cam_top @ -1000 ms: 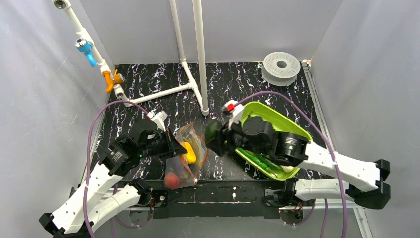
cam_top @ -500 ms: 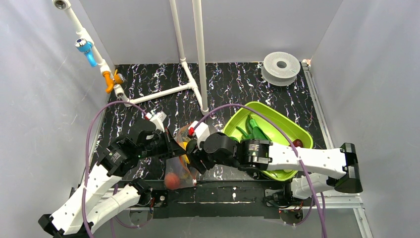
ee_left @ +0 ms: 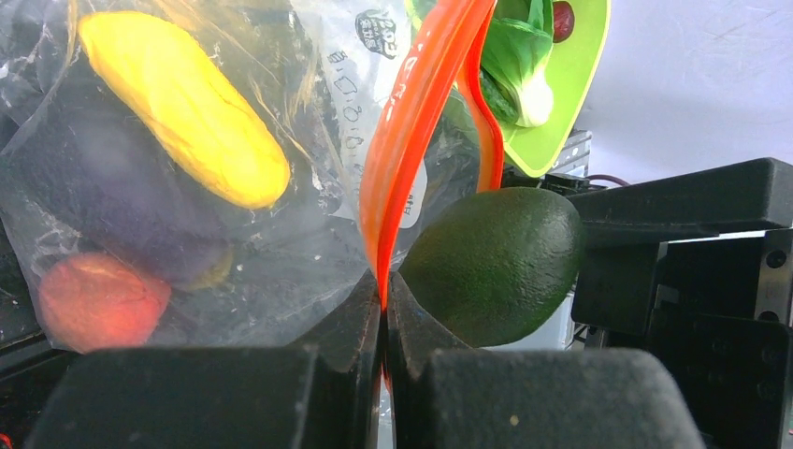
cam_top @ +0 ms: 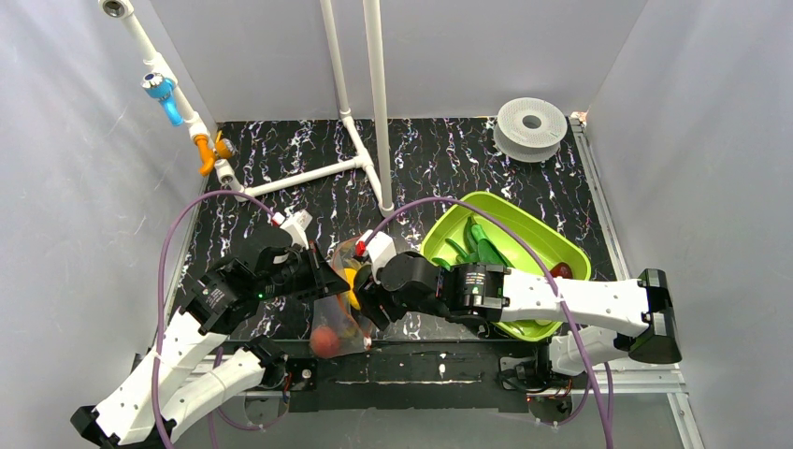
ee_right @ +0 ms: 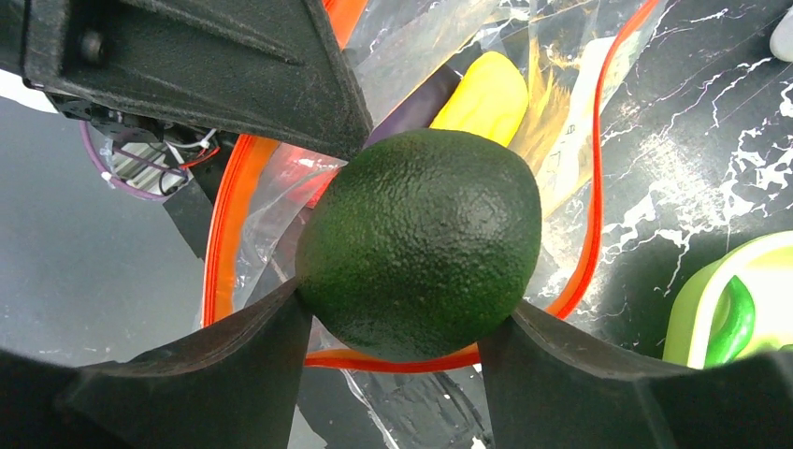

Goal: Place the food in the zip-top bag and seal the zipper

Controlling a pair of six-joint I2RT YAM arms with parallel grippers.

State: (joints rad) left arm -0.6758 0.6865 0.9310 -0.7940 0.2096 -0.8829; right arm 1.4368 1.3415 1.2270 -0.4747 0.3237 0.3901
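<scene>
The clear zip-top bag (cam_top: 338, 301) lies between the arms with its mouth held up. My left gripper (ee_left: 385, 290) is shut on the red-orange zipper (ee_left: 416, 140). Inside the bag I see a yellow piece (ee_left: 182, 108), a dark purple eggplant (ee_left: 112, 187) and a red-orange tomato (ee_left: 93, 299). My right gripper (ee_right: 402, 323) is opening around a round, dark green, bumpy fruit (ee_right: 421, 243), which hangs right at the open ring of the zipper (ee_right: 589, 215). From above, the right gripper (cam_top: 369, 299) sits against the bag's right edge.
The lime-green tray (cam_top: 552, 245) lies right of the bag and holds long green vegetables (cam_top: 477, 248) and a small red piece (cam_top: 561, 269). A white pipe frame (cam_top: 374, 112) stands at the back, with a grey spool (cam_top: 531, 126) at the back right.
My right arm has moved a little left and down at the bag's mouth, carrying the green fruit. The left gripper keeps its hold on the zipper.
</scene>
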